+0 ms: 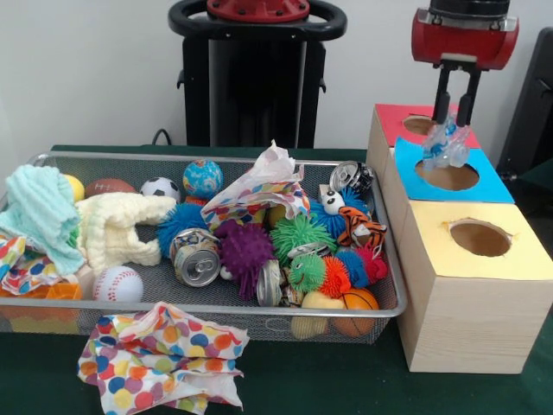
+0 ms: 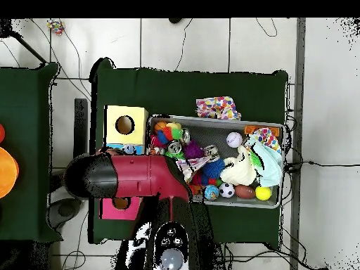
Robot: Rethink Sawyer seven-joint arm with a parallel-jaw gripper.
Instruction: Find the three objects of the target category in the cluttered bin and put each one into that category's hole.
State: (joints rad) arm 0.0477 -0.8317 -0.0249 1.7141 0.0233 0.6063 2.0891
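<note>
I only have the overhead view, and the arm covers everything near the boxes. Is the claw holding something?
Observer: Yes. In the front view the claw is shut on a crumpled clear plastic piece.
Operator: Where is that relative to the holes?
Observer: It hangs over the far rim of the blue-topped box's hole and is not yet inside. I cannot tell whether it touches the top.
Operator: Is anything blocking that hole?
Observer: No, its opening looks clear, with only tan cardboard interior showing.
</note>
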